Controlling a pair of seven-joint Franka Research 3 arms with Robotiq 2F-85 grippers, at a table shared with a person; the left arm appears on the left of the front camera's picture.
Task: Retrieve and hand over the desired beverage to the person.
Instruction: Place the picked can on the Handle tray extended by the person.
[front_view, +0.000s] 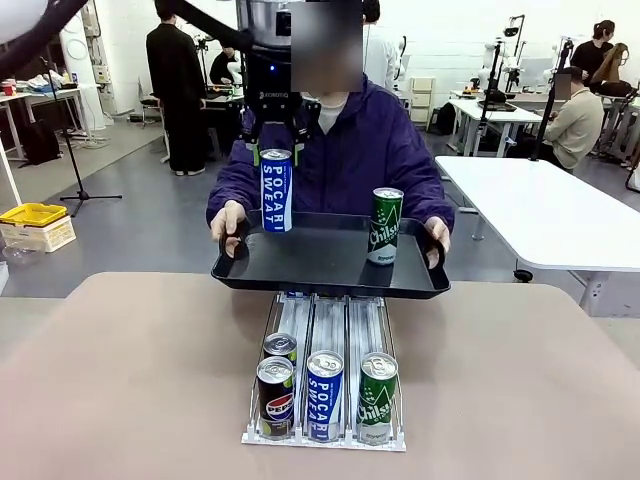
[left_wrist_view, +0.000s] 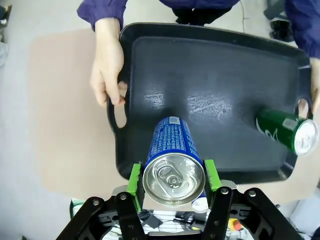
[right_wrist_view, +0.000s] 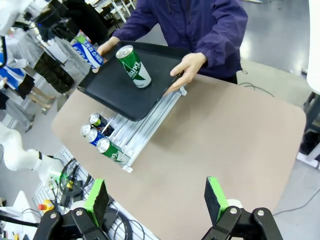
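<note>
- Blue-and-white Pocari Sweat aluminium can (front_view: 276, 190): upright, long axis vertical, lid up, at the 9 o'clock side of the black plastic tray (front_view: 330, 272), base still several cm above its floor.
- Left gripper (left_wrist_view: 173, 176): jaws clamped on can's top.
- Step: seat it flat, then release; green Chilsung can (front_view: 384, 226) stands at 3 o'clock.
- Right gripper (right_wrist_view: 157, 200): jaws wide, empty, over the bench (front_view: 130, 380).
- Person's hands (front_view: 229, 222) hold the tray.

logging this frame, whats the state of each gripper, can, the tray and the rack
left gripper: shut on the Pocari Sweat can
Pocari Sweat can: upright, gripped at its top, over the tray
right gripper: open, holding nothing
tray: held at both handles by the person, above the table
Chilsung can: standing upright on the tray
rack: on the table, four cans at its front end
</note>
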